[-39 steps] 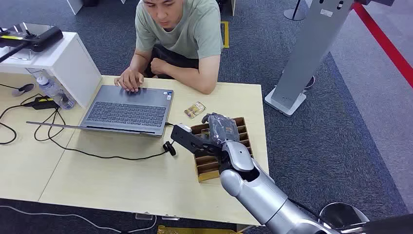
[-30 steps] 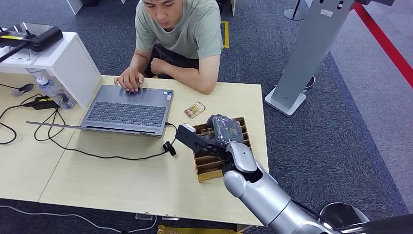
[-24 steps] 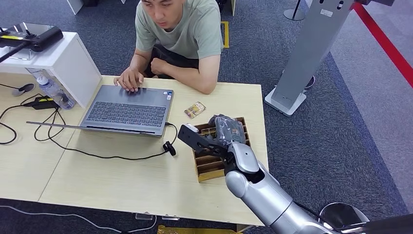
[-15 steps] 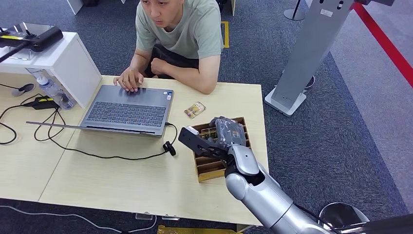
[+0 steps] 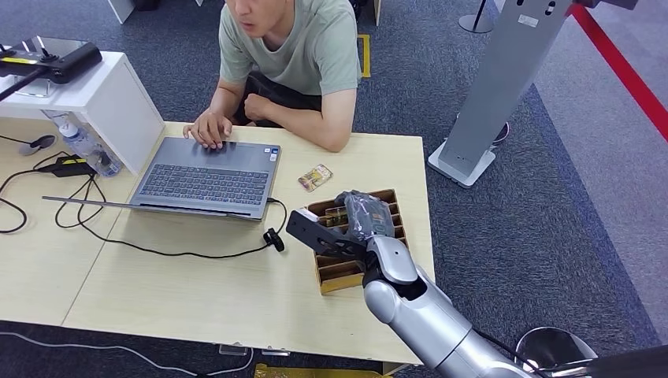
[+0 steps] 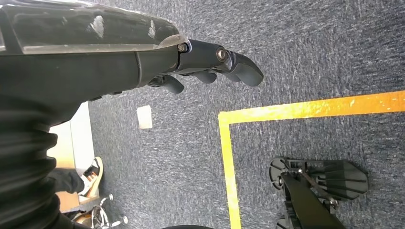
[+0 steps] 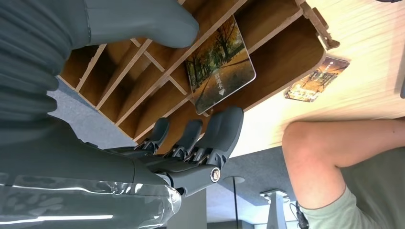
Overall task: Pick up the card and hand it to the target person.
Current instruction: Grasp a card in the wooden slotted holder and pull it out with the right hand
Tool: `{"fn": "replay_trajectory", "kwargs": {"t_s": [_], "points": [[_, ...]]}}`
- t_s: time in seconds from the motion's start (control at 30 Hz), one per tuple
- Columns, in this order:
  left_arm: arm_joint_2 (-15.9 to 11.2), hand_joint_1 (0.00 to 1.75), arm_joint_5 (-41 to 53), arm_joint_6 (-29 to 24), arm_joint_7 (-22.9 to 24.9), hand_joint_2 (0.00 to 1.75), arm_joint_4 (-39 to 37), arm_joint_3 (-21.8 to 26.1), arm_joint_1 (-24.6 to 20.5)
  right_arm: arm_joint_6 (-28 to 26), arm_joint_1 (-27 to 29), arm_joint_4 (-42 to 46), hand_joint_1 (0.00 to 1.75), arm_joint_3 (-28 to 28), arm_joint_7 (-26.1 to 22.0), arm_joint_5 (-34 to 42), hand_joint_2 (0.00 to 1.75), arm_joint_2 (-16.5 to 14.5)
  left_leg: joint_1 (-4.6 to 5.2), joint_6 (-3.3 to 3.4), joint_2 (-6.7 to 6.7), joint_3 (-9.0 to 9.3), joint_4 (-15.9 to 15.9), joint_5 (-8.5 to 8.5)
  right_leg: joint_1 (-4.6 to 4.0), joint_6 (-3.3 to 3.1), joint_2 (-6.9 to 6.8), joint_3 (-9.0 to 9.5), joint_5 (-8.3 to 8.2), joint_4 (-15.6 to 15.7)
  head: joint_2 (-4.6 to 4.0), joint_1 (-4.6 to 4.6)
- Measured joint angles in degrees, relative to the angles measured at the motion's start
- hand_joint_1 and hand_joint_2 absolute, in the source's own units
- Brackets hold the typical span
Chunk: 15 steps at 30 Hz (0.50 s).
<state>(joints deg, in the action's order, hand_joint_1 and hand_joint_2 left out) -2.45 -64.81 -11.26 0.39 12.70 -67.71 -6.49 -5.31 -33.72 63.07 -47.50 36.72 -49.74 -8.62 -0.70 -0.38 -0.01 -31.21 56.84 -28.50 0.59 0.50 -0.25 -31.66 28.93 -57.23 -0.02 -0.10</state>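
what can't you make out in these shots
- Whether the right hand touches the card in the tray: wrist view, the depth between them is hard to judge.
- The card in the head view: the right hand covers most of it.
- The print on the loose card on the table: too small.
- The person's face: cut off by the head view's top edge.
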Motion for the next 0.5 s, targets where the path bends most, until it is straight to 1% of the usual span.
{"fn": "replay_trajectory", "kwargs": {"t_s": [0.23,0.5], "points": [[0.00,0.00,0.00,-0.04,0.00,1.75,0.00,0.00,0.00,0.00,0.00,-0.68,0.65,0.00,-0.38,0.56,1.75,-0.03,0.00,0.00,0.00,0.01,0.00,0.00,0.00,0.00,0.00,0.00,0.00,0.00,0.00,0.02],[0.00,0.00,-0.01,-0.04,0.04,1.75,0.00,0.00,0.01,0.00,0.20,-0.76,0.76,0.02,-0.40,0.72,1.75,-0.02,0.00,0.00,0.00,0.01,0.00,0.00,0.00,0.00,0.00,0.00,0.00,0.00,0.00,-0.01]]}}
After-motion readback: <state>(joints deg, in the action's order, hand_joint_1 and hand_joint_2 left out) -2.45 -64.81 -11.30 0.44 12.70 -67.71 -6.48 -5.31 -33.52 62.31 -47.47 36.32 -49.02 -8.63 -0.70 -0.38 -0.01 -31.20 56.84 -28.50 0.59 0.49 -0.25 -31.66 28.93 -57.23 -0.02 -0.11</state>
